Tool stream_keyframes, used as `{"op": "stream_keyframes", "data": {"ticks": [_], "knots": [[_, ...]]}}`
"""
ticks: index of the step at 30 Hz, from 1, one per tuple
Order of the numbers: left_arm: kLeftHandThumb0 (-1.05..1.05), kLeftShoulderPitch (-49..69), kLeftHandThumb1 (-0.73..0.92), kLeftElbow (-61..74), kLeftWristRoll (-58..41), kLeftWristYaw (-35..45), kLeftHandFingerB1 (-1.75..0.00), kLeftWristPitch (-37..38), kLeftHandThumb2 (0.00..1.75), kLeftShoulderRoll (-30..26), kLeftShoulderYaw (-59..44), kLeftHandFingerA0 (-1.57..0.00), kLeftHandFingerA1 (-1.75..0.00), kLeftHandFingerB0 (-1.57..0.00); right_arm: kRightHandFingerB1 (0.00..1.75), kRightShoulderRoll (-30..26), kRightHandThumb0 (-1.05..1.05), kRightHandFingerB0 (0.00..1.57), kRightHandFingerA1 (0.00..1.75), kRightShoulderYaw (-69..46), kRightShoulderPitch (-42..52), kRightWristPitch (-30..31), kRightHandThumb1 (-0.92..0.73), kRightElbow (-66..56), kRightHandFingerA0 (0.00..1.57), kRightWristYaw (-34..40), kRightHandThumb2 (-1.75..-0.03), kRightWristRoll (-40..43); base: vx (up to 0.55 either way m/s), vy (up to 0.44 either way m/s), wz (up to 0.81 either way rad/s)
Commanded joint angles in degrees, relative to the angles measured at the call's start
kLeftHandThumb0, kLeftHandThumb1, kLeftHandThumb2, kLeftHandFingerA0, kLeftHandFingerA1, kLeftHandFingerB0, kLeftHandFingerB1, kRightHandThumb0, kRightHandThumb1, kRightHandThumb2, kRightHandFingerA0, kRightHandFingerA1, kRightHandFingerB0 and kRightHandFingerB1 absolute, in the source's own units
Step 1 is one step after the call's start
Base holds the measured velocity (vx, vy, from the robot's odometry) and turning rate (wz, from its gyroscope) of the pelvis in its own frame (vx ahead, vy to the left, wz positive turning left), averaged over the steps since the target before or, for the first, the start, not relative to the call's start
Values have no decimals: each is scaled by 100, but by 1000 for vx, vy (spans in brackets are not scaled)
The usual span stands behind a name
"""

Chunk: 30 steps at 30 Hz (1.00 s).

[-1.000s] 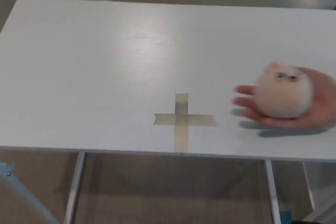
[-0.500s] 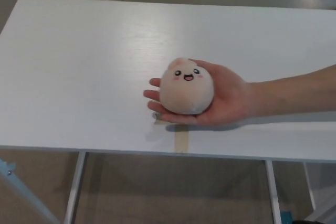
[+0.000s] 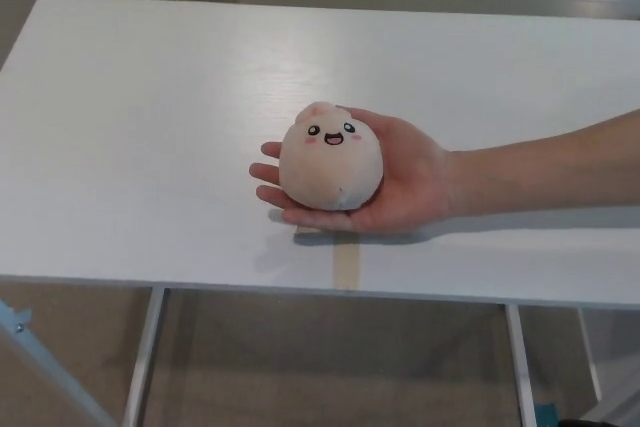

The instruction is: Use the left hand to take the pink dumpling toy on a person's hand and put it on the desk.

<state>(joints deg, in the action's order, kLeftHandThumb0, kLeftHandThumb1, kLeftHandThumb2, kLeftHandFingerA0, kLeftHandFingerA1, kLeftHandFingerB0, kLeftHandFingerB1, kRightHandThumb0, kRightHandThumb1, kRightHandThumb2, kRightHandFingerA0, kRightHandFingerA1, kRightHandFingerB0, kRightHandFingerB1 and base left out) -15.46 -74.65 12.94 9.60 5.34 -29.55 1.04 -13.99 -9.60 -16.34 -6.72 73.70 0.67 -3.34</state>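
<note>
A round pale pink dumpling toy with a small smiling face rests on a person's upturned palm. The person's forearm reaches in from the right edge, just above the white desk, near its front middle. Neither of my hands shows in the head view.
A strip of tan tape pokes out from under the person's hand near the desk's front edge. Below that edge are the desk's white legs and the floor. A blue-grey bar crosses the lower left corner.
The person's hand has carried the toy from the right side of the desk leftward to the front middle, covering most of the tape cross. It has slowed over the last half second.
</note>
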Motion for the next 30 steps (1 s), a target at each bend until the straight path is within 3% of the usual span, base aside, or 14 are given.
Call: {"op": "stream_keyframes", "data": {"ticks": [1, 13, 14, 15, 16, 19, 20, 21, 22, 23, 26, 27, 30], "knots": [[-62, 24, 48, 18, -86, -16, -39, 64, 74, 44, -54, -28, -41, -22, 42, -6, -20, 51, 46, 6, 11, -39, -68, 38, 61, -8, -60, 31, 0, 0, 0], [-62, 148, 46, 129, -16, -106, -39, 322, 72, 16, 61, -28, -41, -24, 42, 23, -20, 51, 46, 64, 70, -59, -68, 39, 61, 4, -60, -7, 0, 0, 0], [-57, 157, 54, 145, -16, -114, -30, 339, 57, 14, 61, -34, -33, -27, 42, 26, -20, 51, 46, 67, 72, -59, -68, 38, 61, 3, -60, -7, 0, 0, 0], [-57, 169, 54, 169, -16, -126, -30, 365, 57, 10, 62, -34, -33, -27, 42, 31, -20, 51, 46, 72, 76, -59, -68, 38, 61, 1, -60, -7, 0, 0, 0], [-61, 211, 46, 234, -54, -112, -39, 432, 72, 11, 33, -31, -42, -25, 42, 28, -20, 51, 46, 78, 86, -60, -68, 38, 61, -6, -60, -10, 0, 0, 0], [-62, 403, 45, 477, -155, 26, -40, 659, 74, -34, -41, -35, -45, -24, 42, 31, -20, 50, 46, 97, 122, -70, -68, 43, 61, -8, -60, -16, 0, 0, 0], [-55, 517, 51, 655, -190, 134, -31, 764, 56, -80, -57, -40, -36, -28, 41, 27, -20, 50, 45, 100, 132, -77, -68, 47, 60, -14, -60, -16, 0, 0, 0], [-55, 600, 51, 786, -214, 207, -31, 832, 56, -112, -66, -40, -36, -28, 41, 24, -20, 50, 45, 103, 139, -83, -68, 49, 60, -19, -60, -16, 0, 0, 0], [-55, 820, 51, 1130, -267, 365, -31, 948, 56, -187, -84, -40, -36, -28, 42, 7, -20, 50, 45, 103, 163, -89, -68, 54, 60, -34, -60, -13, 0, 0, 0], [-60, 1096, 44, 1532, -358, 488, -39, 1087, 72, -278, -144, -32, -44, -24, 42, -1, -20, 51, 45, 106, 175, -95, -68, 58, 60, -41, -60, -14, 0, 0, 0], [-60, 1845, 44, 2687, -593, 747, -39, 1299, 71, -467, -339, -31, -43, -24, 42, -26, -20, 51, 45, 108, 199, -108, -68, 62, 60, -61, -60, -12, 0, 0, 0], [-55, 2101, 51, 3072, -668, 795, -31, 1347, 55, -516, -418, -36, -36, -28, 42, -29, -20, 51, 45, 105, 205, -111, -68, 62, 60, -63, -60, -8, 0, 0, 0], [-56, 3398, 43, 4886, -1108, 1088, -38, 1563, 70, -746, -866, -32, -44, -23, 42, -33, -19, 52, 45, 107, 220, -126, -67, 59, 60, -67, -59, -8, 0, 0, 0]]}}
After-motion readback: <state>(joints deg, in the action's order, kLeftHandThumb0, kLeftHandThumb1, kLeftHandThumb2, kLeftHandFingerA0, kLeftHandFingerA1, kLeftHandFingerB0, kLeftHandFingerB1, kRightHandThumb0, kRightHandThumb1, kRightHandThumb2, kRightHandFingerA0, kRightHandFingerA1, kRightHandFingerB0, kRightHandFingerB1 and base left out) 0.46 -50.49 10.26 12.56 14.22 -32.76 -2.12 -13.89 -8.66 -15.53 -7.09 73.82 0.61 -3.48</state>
